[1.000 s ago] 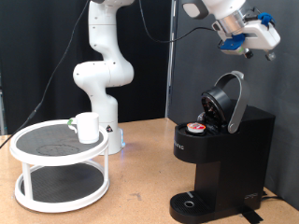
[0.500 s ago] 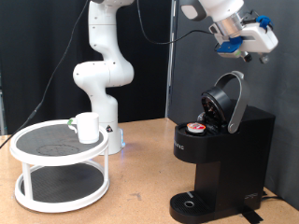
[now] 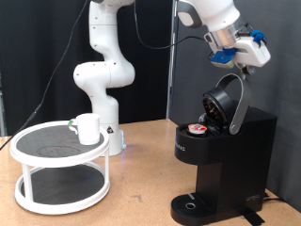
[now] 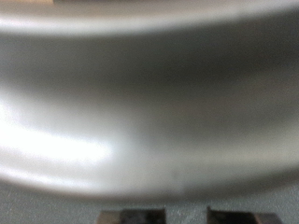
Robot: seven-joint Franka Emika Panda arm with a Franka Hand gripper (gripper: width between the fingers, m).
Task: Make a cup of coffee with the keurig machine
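Exterior view showed the keurig at the right, its lid tipped up and a red-topped pod sitting in the open chamber — loaded, by the look of it, with only the closing left. The gripper hovered just above the raised lid's upper edge, placed, I judged, to press it down. Jaw state — could not tell; the wrist view was filled by a blurred silver surface, probably the lid's panel. The cup stood well apart on the top tier of a white stand, not under the spout.
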